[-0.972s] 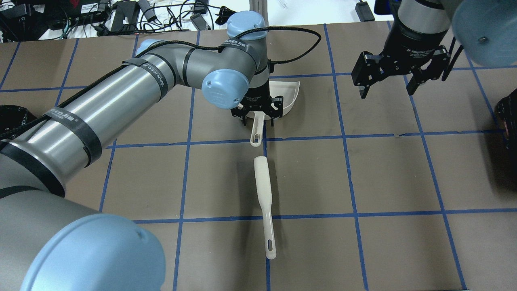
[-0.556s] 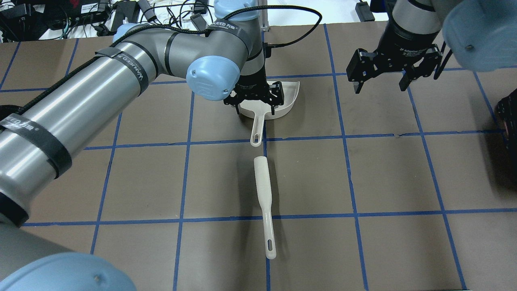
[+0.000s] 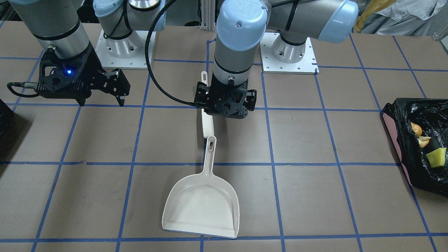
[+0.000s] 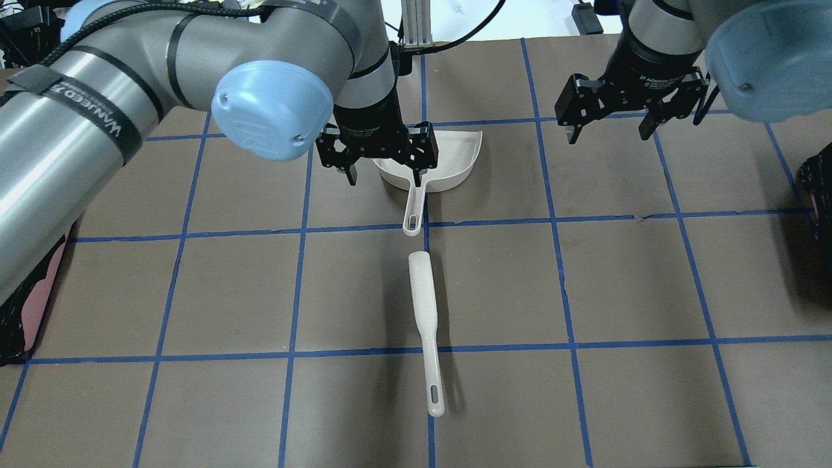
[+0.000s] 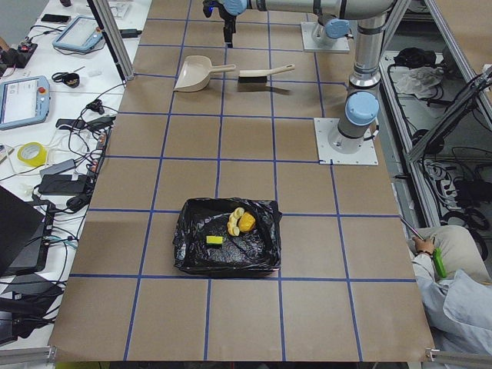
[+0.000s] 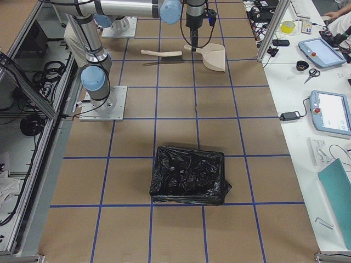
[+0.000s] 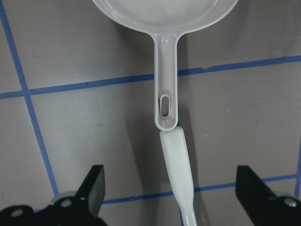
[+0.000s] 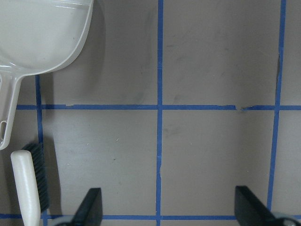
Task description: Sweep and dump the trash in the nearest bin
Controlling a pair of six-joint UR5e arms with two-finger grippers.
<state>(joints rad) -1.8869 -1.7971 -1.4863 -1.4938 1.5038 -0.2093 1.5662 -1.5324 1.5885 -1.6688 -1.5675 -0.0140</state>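
Note:
The trash, an orange lump point(image 3: 416, 128), a tan piece point(image 3: 424, 141) and a yellow-green wedge point(image 3: 435, 157), lies inside the black-bag-lined bin point(image 3: 395, 140), which also shows in the exterior left view point(image 5: 192, 250). The white dustpan point(image 4: 455, 162) lies empty on the table. The white brush point(image 4: 426, 312) lies in line with the dustpan's handle. My left gripper point(image 4: 385, 172) is open and empty, hovering over the rear of the pan and its handle. My right gripper point(image 4: 608, 130) is open and empty, hovering to the right of the pan.
A second black-bagged container point(image 6: 189, 175) sits on my right side, showing at the overhead view's right edge point(image 4: 819, 175). The pink side of the trash bin point(image 4: 39, 299) shows at the overhead view's left edge. Blue tape lines grid the brown table.
My left gripper has risen off the dustpan's handle and shifted left, still open; the dustpan and brush stay put. My right gripper has drifted slightly left and farther away.

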